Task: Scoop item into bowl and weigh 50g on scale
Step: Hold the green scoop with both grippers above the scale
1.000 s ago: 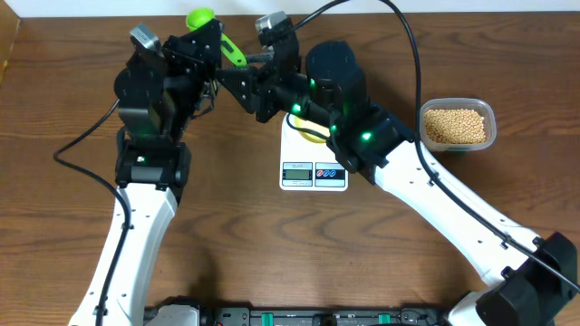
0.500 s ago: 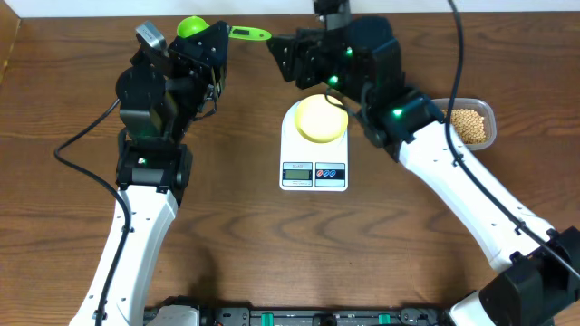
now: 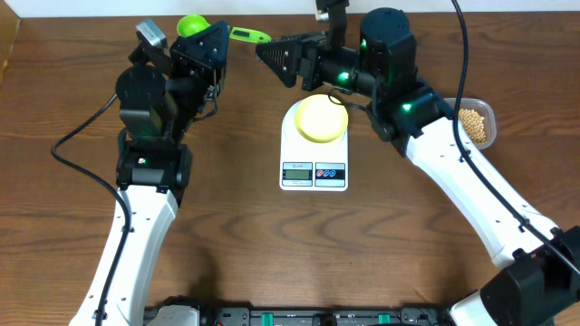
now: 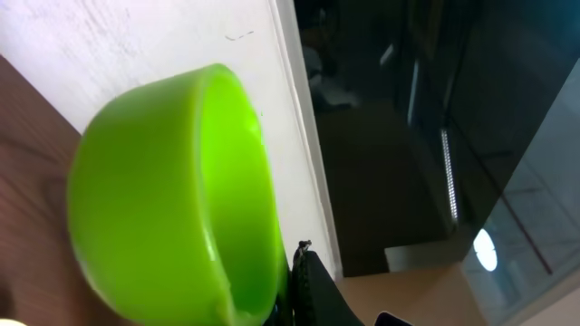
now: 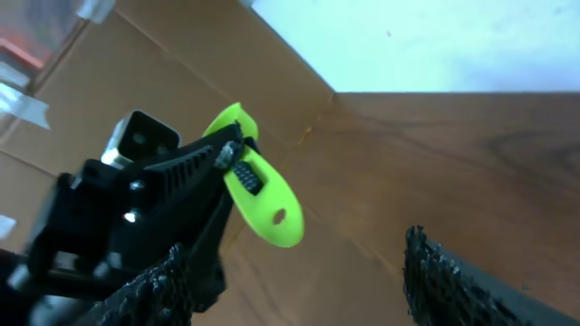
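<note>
A bright green scoop [image 3: 192, 25] is held at the table's far edge by my left gripper [image 3: 217, 38], which is shut on it where cup and handle meet. Its handle [image 3: 250, 36] points right. The cup fills the left wrist view [image 4: 172, 199]. My right gripper [image 3: 279, 52] is open and empty, just right of the handle tip; the handle [image 5: 263, 204] shows between its fingers [image 5: 299, 290]. The pale yellow bowl [image 3: 319, 118] sits on the white scale [image 3: 314, 172]. The tan beans [image 3: 476, 125] lie in a clear container at the right, partly hidden by my right arm.
The clear plastic container [image 3: 490, 113] stands at the right edge of the work area behind the right arm. A white wall [image 3: 272, 7] runs along the table's far edge, close behind both grippers. Cables hang over both arms.
My right arm has drawn back off the scale toward the far edge, uncovering the bowl. The scoop's handle swung in my left gripper and now lies level, pointing right.
</note>
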Action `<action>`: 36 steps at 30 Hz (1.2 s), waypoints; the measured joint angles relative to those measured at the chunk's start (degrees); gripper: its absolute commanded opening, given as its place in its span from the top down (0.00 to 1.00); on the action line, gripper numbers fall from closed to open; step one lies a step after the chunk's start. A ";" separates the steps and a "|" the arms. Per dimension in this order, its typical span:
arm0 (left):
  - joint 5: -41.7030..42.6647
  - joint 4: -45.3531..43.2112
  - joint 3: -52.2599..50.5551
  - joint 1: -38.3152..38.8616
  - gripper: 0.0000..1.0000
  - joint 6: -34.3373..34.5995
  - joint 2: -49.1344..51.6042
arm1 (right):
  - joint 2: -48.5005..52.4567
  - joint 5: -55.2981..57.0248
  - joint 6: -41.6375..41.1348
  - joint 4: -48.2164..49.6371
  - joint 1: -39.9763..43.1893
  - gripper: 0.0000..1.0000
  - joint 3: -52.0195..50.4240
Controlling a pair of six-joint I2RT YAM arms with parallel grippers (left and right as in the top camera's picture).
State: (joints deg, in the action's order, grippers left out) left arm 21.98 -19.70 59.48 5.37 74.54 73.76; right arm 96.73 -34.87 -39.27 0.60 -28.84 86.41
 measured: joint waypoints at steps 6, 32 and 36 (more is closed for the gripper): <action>0.59 -3.43 0.00 0.00 0.93 -2.32 0.00 | 0.00 -1.84 -6.51 1.11 2.32 0.41 0.00; 10.16 -25.09 -0.04 2.62 0.93 -10.67 -0.09 | 0.04 -9.62 -17.25 23.28 0.68 0.50 0.00; 11.10 -25.11 -0.04 2.73 0.93 -11.39 -0.09 | 0.04 -10.03 -17.31 24.11 0.20 0.57 0.00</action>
State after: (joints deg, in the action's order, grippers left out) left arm 33.08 -44.82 59.44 8.10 63.16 73.67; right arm 96.77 -44.91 -56.58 24.71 -28.64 86.41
